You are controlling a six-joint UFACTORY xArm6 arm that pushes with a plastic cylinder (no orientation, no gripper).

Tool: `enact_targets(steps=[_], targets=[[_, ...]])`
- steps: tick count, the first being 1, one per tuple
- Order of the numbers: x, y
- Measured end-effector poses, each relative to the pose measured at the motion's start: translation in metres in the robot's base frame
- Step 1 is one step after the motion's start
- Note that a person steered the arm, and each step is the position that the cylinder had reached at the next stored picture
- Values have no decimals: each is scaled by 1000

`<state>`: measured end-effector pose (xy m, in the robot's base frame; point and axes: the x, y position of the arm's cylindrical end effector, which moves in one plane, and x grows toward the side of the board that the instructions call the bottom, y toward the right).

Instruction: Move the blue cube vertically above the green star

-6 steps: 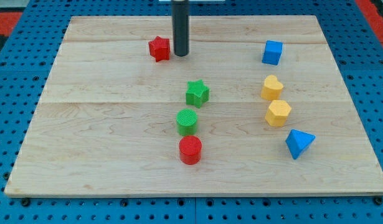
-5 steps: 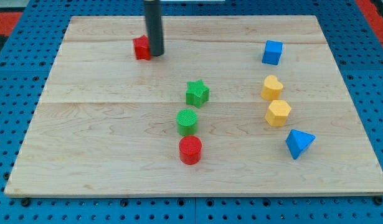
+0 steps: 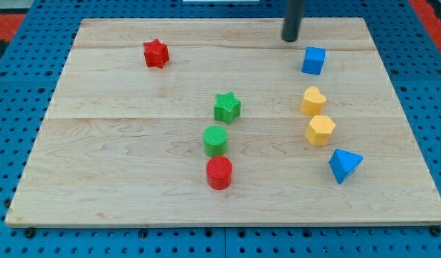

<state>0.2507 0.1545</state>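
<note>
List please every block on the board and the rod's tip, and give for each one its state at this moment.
my tip: on the board, up-left of the blue cube, apart from it
blue cube: free, untouched
green star: free, flat
red star: alone, top left
green cylinder: upright
red cylinder: upright
yellow heart: close above the yellow hexagon
blue triangle: free
</note>
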Motion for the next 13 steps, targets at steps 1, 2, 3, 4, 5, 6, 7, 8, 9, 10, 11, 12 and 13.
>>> enact_targets(steps=[1, 2, 3, 4, 5, 6, 7, 8, 9, 10, 11, 12, 13], targets=[[19, 57], [70, 55], [76, 30], [69, 29], [69, 24], [69, 20], [69, 8], [72, -39], [72, -90], [71, -91], [59, -18], [48, -43], [47, -102]])
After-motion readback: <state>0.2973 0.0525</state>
